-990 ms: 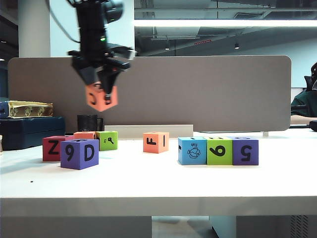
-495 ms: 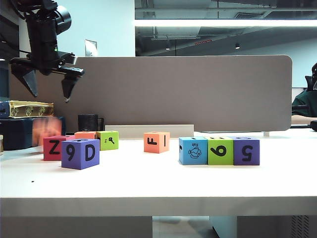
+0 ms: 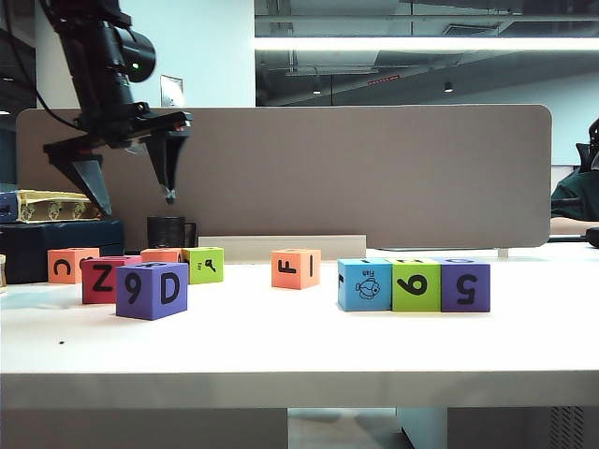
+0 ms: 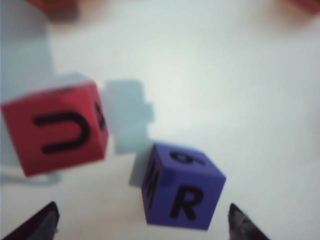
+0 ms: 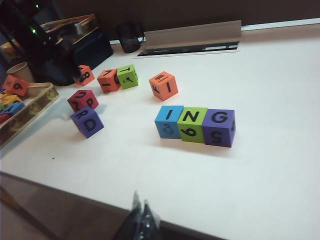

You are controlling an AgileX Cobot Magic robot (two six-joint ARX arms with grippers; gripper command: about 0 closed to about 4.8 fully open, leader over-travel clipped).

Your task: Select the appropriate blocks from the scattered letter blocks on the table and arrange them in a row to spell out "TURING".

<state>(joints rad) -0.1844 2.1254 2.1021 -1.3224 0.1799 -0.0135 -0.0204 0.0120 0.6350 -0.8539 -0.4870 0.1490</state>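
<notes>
Once released from mid-air, no more aloft: orange C block [image 3: 73,265], now resting far left on desk [image 3: 309,346], not needed for the word. Left gripper [image 3: 131,192] high over that corner, fingers [image 3: 167,168] spread wide & empty, swung back above red U block [image 4: 55,130] and purple R block [image 4: 180,187], near each other, not touching. Means distractor cleared; prob. U or R next. I-N-G row [image 3: 413,285] standing at right; T, U, R not yet placed. Right gripper [image 5: 140,220] parked at near desk edge, fingers pressed together, holding nothing.

row of blocks [image 5: 195,125] tops read "i n g"; purple block [image 4: 181,187] "r"; red block [image 4: 55,127] "u".
</notes>
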